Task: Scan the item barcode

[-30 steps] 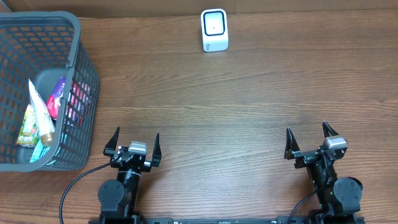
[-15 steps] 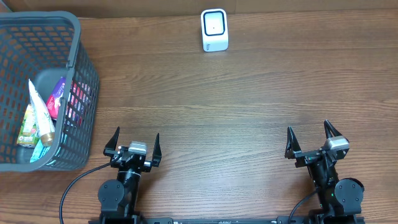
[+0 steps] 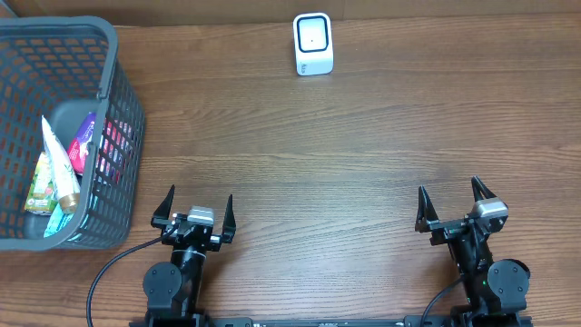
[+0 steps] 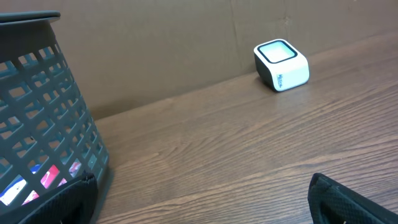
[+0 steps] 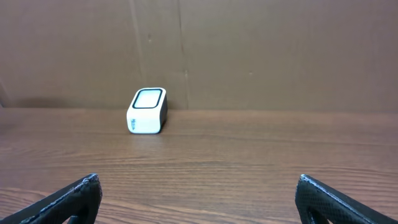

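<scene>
Both empty, jaws wide: left tool, right tool. Several items lie in basket beside left tool; scanner well ahead. Risk: reaching in snags the basket wall and tips it.

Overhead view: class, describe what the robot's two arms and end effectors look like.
Both arms are black with round joints. The left end effector and right end effector each have two pointed black fingers beside a silver-grey block. A thin black cable trails from each arm.
</scene>
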Action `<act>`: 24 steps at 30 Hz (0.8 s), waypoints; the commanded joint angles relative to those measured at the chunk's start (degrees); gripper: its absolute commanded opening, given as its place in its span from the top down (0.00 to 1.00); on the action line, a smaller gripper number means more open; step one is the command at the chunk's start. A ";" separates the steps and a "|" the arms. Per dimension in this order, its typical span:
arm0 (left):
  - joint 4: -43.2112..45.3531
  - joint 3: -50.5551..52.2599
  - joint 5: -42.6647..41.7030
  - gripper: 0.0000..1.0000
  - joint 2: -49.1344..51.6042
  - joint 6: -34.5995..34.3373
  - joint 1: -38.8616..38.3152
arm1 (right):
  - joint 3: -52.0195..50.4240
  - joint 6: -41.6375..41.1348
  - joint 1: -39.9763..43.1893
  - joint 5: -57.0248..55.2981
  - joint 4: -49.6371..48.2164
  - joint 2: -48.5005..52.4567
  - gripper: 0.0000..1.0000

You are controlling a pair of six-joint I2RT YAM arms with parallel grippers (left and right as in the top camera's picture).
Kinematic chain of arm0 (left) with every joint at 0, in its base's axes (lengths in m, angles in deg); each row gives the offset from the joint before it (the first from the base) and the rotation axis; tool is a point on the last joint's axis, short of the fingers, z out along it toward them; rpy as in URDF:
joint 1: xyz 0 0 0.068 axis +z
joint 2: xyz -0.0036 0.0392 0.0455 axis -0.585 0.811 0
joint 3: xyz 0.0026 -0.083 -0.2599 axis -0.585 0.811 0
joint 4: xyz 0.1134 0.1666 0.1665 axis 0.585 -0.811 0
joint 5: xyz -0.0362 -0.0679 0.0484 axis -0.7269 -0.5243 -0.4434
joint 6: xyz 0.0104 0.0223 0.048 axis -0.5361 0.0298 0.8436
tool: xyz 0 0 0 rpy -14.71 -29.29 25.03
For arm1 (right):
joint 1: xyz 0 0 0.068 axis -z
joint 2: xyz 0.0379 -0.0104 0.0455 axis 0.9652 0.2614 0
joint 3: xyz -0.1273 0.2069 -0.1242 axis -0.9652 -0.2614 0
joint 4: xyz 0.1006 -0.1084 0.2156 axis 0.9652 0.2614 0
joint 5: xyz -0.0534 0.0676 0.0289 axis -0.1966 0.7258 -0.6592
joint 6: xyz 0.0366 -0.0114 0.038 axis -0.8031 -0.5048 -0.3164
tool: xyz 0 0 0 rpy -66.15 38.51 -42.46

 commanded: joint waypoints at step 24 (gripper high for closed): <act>-12.41 -17.09 -0.07 0.00 2.86 -6.05 0.33 | 23.87 0.07 0.13 5.22 16.11 9.81 0.00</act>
